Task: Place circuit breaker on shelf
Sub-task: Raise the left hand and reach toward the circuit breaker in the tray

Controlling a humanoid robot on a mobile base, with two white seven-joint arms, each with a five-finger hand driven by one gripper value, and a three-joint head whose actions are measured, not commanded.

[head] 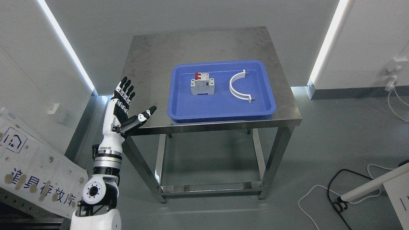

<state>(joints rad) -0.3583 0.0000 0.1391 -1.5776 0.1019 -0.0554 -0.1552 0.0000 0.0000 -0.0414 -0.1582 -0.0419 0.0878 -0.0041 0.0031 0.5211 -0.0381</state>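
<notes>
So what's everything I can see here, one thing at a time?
table: 1, bare grey metal, middle of the view, standing on a grey floor
tray: 1, blue, on the table's near half
circuit breaker: 1, grey-white with red switches, in the tray, left of centre
curved clamp: 1, white half-ring, in the tray, right of the breaker, apart from it
cables: several, black and white, on the floor at lower right
printed board: 1, white with blue print, lower left
left hand: 1, black and white, fingers spread and empty, raised beside the table's left edge
right hand: out of view
</notes>
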